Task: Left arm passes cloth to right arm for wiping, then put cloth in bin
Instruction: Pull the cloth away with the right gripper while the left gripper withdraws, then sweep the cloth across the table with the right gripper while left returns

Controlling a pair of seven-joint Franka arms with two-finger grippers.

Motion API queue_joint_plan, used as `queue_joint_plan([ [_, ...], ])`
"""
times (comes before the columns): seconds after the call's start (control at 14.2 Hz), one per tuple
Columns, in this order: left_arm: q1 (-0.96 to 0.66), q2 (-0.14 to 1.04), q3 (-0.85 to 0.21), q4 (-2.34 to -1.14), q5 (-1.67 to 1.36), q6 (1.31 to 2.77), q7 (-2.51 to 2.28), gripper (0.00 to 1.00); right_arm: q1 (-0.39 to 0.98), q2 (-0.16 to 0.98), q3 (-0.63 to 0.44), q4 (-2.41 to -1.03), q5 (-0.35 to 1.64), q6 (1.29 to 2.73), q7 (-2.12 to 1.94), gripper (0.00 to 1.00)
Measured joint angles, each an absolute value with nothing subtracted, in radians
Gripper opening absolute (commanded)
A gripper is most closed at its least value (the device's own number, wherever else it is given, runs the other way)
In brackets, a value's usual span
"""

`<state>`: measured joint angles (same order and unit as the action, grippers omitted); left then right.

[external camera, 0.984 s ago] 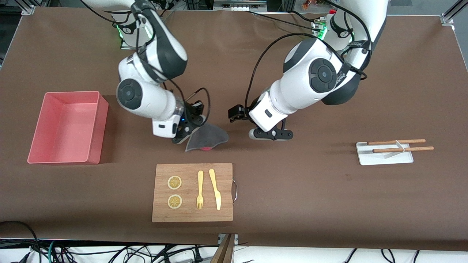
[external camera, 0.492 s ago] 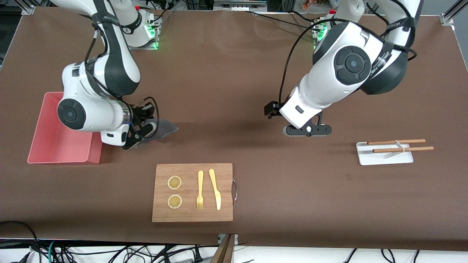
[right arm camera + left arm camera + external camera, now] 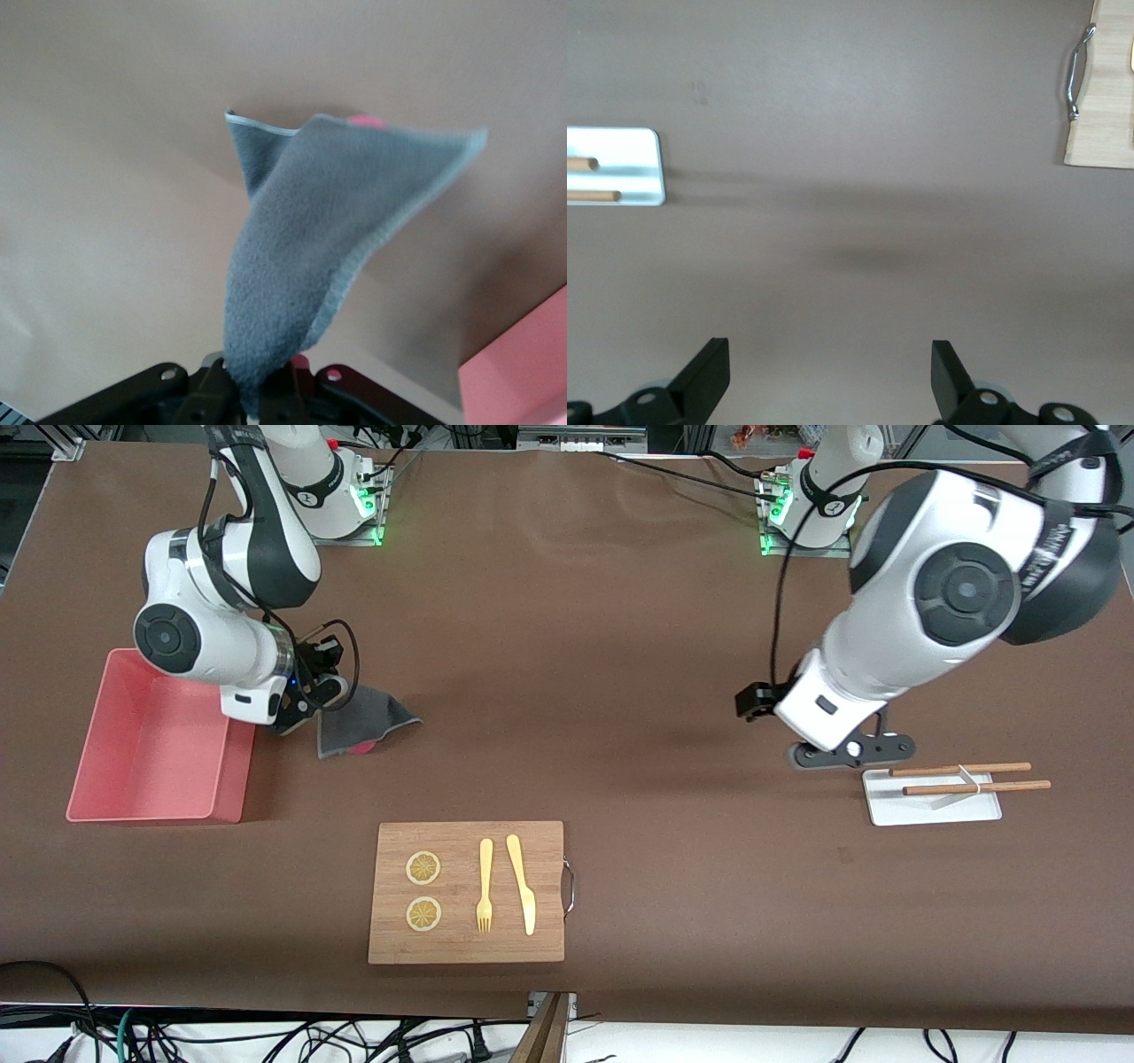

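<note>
We see a brown surface (image 3: 620, 646) with two white robot arms reaching over it. Near the front camera lies a bamboo board (image 3: 467, 892) carrying two lemon slices (image 3: 423, 868), a yellow fork (image 3: 485, 886) and a yellow knife (image 3: 522, 883); a metal handle sits on the edge of the board toward the left arm's end. Toward the left arm's end sits a small white tray (image 3: 933, 806) with two wooden chopsticks (image 3: 970, 778) resting across it. Toward the right arm's end stands the pink bin (image 3: 159, 737), a low-walled tub. Nothing lies between the cloth and the bin.

The right pincer (image 3: 299, 710) hangs just beside the bin's wall, over bare surface, its fingers pressed together on one corner of the cloth (image 3: 359, 722). In the right wrist view the cloth (image 3: 328, 230) rises from between the fingers and fans out wide. It hangs down from the pincer on the side away from the bin. A small pink-red patch (image 3: 361, 748) shows at its lower edge.

The cloth is charcoal grey, soft and fleecy, with a pale stitched hem, folded over on itself into a rough triangle.

The left pincer (image 3: 846, 752) hovers over bare surface just beside the tray, its fingers (image 3: 704, 376) spread wide and holding nothing.
</note>
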<state>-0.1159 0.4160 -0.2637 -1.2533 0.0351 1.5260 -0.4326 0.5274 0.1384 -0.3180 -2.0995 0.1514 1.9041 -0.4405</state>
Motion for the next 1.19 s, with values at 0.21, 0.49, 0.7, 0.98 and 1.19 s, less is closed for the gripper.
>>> queue_joint_plan([
  [0.21, -0.033, 0.415, -0.261, -1.253, 0.036, 1.525, -0.298, 1.0, 0.535, 0.153, -0.313, -2.158, 0.151, 2.01, -0.414, 0.0],
  [0.49, 0.026, 0.415, -0.261, -1.253, 0.036, 1.524, -0.201, 1.0, 0.628, 0.263, -0.301, -2.163, 0.152, 2.193, -0.28, 0.0],
  [0.7, 0.029, 0.415, -0.261, -1.253, 0.036, 1.524, -0.187, 1.0, 0.721, 0.333, -0.294, -2.119, 0.159, 2.245, -0.149, 0.0],
  [0.98, 0.01, 0.388, -0.215, -1.264, 0.076, 1.523, -0.175, 1.0, 0.778, 0.43, -0.228, -1.977, 0.197, 2.246, 0.047, 0.0],
  [1.19, -0.04, 0.271, -0.083, -1.401, 0.078, 1.604, -0.169, 1.0, 0.781, 0.518, -0.15, -1.83, 0.2, 2.237, 0.222, 0.0],
])
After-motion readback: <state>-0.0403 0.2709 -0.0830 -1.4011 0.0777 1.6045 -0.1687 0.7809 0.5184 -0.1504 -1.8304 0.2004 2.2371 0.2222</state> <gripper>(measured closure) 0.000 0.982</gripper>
